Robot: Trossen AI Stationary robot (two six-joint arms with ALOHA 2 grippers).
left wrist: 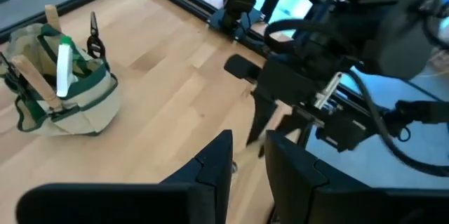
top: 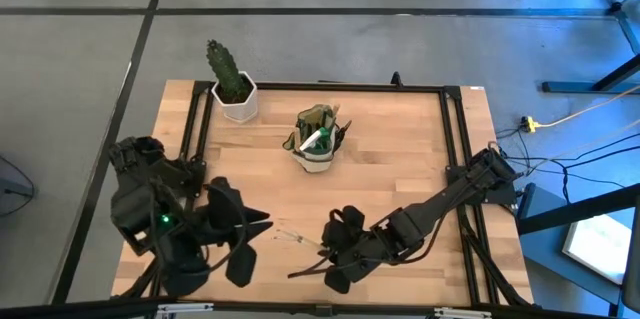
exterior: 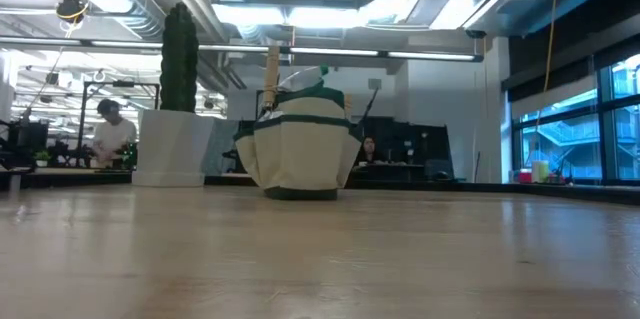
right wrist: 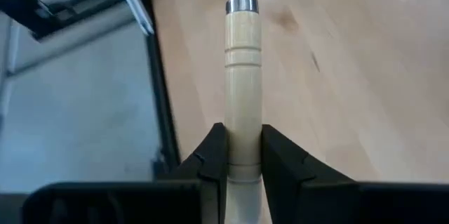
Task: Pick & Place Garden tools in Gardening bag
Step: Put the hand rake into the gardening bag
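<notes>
The right tool has its two fingers clamped on the pale wooden handle of a small rake; the handle runs straight out from between the fingers to a metal collar and wire loop at its far end. In the high view the right tool sits at the near edge of the table, right of centre, and the rake's thin wire end reaches from it toward the left arm, well above the wood.

The left tool has its fingers a little apart with nothing between them. From above, the left tool is at the near left of the table, pointing toward the right arm, and the rake's wire tip lies just beside it; whether they touch cannot be told.

Farther back, at the table's middle, stands the gardening bag, upright, well apart from both tools. A wooden handle, a white-and-green item and dark shears stick up out of it.

Beyond it, at the far left corner, a cactus in a white pot stands by itself.

In the low view people sit at desks in the room behind the table.
</notes>
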